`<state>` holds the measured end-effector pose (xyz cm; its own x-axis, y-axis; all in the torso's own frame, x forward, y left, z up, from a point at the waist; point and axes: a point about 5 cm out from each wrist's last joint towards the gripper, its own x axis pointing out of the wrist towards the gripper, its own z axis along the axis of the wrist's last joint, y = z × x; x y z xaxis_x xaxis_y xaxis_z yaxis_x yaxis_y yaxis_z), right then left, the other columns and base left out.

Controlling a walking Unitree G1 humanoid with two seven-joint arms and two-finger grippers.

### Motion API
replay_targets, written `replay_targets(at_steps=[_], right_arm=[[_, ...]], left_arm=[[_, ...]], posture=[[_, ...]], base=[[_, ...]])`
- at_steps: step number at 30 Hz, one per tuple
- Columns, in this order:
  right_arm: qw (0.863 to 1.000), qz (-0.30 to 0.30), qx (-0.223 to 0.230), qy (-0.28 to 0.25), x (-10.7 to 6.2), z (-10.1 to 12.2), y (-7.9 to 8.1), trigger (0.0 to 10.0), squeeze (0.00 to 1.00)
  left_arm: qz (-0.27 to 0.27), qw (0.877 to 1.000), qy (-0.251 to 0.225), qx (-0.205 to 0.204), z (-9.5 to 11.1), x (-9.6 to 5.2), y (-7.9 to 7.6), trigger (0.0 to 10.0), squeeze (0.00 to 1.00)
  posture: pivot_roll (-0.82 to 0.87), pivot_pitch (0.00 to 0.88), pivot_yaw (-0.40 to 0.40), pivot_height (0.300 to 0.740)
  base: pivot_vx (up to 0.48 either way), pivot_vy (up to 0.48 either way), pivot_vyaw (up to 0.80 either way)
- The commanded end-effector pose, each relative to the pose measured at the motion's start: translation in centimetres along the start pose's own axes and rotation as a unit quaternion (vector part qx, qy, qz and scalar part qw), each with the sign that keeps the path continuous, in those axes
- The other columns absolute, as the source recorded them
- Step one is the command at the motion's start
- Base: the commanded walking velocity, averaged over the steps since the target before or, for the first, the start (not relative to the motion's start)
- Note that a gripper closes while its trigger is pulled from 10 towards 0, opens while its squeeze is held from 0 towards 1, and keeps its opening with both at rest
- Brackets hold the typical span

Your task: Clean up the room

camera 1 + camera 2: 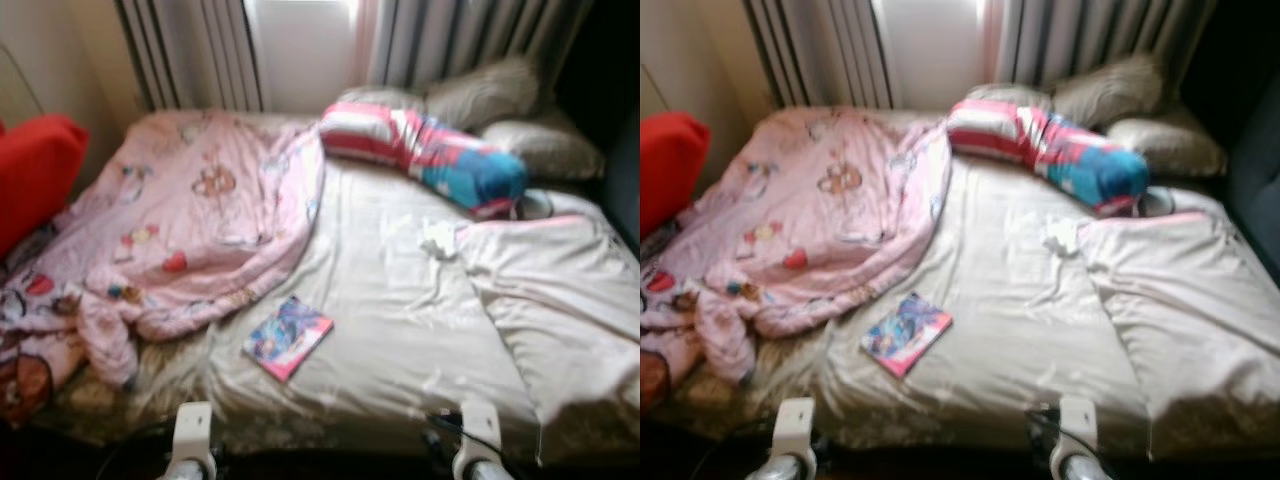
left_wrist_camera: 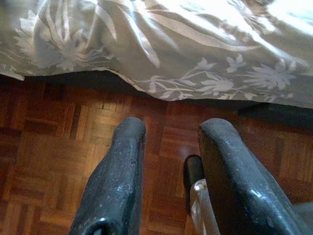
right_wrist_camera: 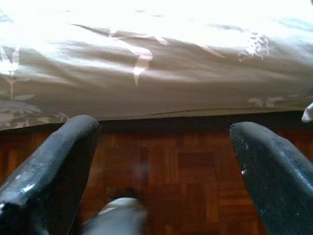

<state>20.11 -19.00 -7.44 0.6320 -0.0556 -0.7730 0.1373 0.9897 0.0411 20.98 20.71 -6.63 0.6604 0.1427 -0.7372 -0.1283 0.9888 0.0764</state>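
Approach the thin, colourful-covered book [image 1: 288, 337] lying flat on the cream floral bed sheet [image 1: 400, 300], just beside the crumpled pink cartoon-print blanket [image 1: 190, 220]. Raise left hand [image 2: 168, 161], empty with fingers parted; right hand [image 3: 161, 161] spread wide, by the bed's edge. Pinch near edge.

Silver-and-white arms ending in long black two-fingered grippers.

Each forearm ends in a pale, whitish-silver rounded block, the left arm's wrist housing [image 1: 192, 432] and the right arm's wrist housing [image 1: 480, 428], with a dark cable beside the right one. The left gripper [image 2: 168, 142] has two thick, matte black fingers [image 2: 120, 176] with rounded tips, faintly speckled and scuffed. The right gripper [image 3: 164, 134] has the same black fingers [image 3: 271, 166], with small pale flecks.
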Motion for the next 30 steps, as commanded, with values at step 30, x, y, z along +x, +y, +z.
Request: replay_targets(at_steps=[30], right_arm=[[1.000, -0.003, -0.017, 0.000, 0.00, 0.32, -0.62, 10.0, 0.00]], left_arm=[[-0.007, 1.000, 0.002, 0.006, 0.40, 0.13, -0.34, 10.0, 0.00]], posture=[[-0.02, 0.000, 0.003, 0.740]], base=[[0.000, -0.361, 0.00]])
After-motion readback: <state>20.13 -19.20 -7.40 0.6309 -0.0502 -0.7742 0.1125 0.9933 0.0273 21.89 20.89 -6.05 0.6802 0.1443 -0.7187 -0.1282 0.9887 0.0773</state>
